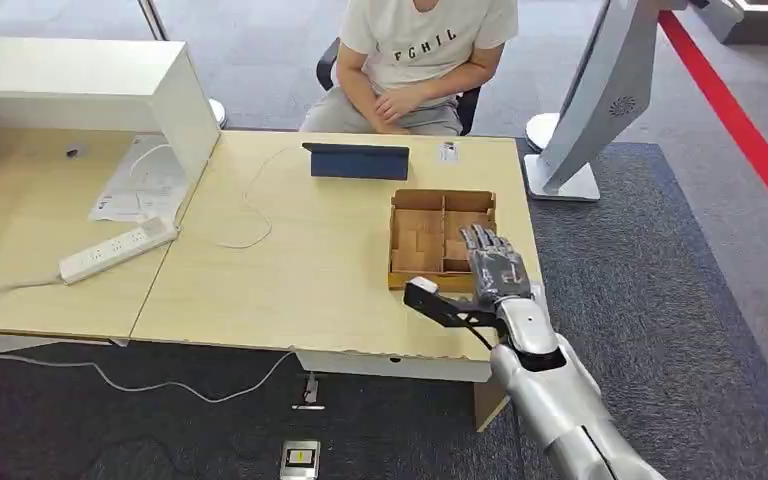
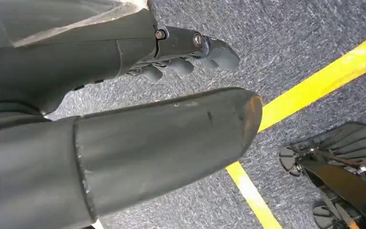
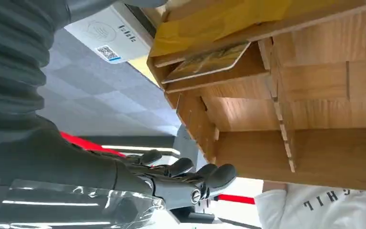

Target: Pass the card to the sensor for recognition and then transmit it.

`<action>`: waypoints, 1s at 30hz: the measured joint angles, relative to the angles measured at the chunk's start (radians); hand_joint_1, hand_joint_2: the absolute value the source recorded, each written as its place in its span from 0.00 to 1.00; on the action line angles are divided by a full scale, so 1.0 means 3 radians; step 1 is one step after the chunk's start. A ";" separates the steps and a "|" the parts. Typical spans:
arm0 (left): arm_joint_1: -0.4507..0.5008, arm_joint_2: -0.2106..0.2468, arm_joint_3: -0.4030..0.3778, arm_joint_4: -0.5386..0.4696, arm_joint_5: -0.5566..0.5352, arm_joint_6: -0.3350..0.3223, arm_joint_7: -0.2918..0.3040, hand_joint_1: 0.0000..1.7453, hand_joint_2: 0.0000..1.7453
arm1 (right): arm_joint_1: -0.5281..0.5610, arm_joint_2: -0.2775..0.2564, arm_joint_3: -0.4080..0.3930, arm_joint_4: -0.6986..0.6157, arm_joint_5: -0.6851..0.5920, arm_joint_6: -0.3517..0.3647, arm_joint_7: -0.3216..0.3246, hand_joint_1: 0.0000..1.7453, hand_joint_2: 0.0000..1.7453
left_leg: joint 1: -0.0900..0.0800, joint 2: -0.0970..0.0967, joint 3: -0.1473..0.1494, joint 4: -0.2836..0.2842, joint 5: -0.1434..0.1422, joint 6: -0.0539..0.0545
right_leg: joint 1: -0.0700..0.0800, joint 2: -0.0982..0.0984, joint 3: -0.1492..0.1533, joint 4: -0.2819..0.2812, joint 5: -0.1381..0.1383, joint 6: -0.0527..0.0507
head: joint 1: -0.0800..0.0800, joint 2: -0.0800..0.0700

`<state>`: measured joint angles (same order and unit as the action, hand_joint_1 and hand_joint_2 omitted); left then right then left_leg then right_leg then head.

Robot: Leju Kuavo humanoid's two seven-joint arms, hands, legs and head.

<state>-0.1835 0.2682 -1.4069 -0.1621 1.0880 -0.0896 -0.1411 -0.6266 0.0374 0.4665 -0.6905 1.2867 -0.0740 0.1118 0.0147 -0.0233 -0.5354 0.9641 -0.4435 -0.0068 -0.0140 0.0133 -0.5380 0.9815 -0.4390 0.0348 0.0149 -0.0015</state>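
Light wood surface, two sections butted side by side.
Wooden divided tray sitting near right edge; dark blue tablet stand standing toward far edge, small white tag lying beside it; white cable trailing across; power strip, papers, white box shelf lying at left.

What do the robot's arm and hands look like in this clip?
The right arm is glossy silver with a dark band at the wrist and a black bracket beside it. The right hand is dark grey, with jointed metallic fingers. The left hand has a thick, smooth grey thumb and darker, round-tipped fingers with visible screws.
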 joint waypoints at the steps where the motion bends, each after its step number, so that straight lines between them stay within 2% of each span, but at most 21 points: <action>1: 0.0001 0.0000 -0.0001 0.0000 0.0000 0.0000 0.0000 0.00 0.00 | 0.0000 0.0004 -0.0001 0.0013 0.0000 0.0001 0.0000 0.00 1.00 | 0.0000 0.0000 0.0000 0.0000 0.0000 0.0000 | 0.0000 0.0000 0.0000 0.0000 0.0000 0.0000 | 0.0000 0.0000; 11: 0.0001 0.0000 -0.0022 0.0001 -0.0018 0.0034 -0.0036 0.00 0.00 | -0.0032 0.0015 -0.0019 0.0127 -0.0061 0.0069 -0.0075 0.00 1.00 | 0.0000 0.0000 0.0000 0.0000 0.0000 0.0000 | 0.0000 0.0000 0.0000 0.0000 0.0000 0.0000 | 0.0000 0.0000; 24: 0.0001 0.0017 -0.0080 0.0003 -0.0062 0.0039 -0.0025 0.00 0.00 | -0.0043 0.0015 -0.0019 0.0189 -0.0069 0.0104 -0.0064 0.00 1.00 | 0.0000 0.0000 0.0000 0.0000 0.0000 0.0000 | 0.0000 0.0000 0.0000 0.0000 0.0000 0.0000 | 0.0001 0.0000; 25: 0.0001 0.0019 -0.0080 0.0003 -0.0064 0.0038 -0.0025 0.00 0.00 | -0.0044 0.0015 -0.0019 0.0191 -0.0067 0.0111 -0.0062 1.00 1.00 | 0.0000 0.0000 0.0000 0.0000 0.0000 0.0000 | 0.0000 0.0000 0.0000 0.0000 0.0000 0.0000 | 0.0000 0.0000; 30: 0.0001 0.0029 -0.0086 0.0003 -0.0065 0.0038 -0.0046 0.00 0.00 | -0.0045 0.0015 -0.0019 0.0200 -0.0092 0.0123 -0.0062 1.00 1.00 | 0.0000 0.0001 0.0000 0.0000 0.0000 0.0000 | 0.0000 0.0000 0.0000 0.0000 0.0000 0.0000 | -0.0001 0.0000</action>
<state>-0.1833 0.2770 -1.4328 -0.1614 1.0685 -0.0782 -0.1549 -0.6401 0.0420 0.4608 -0.6306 1.2592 -0.0370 0.0931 0.0148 -0.0231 -0.5352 0.9641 -0.4435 -0.0068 -0.0140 0.0133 -0.5379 0.9815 -0.4389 0.0348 0.0145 -0.0015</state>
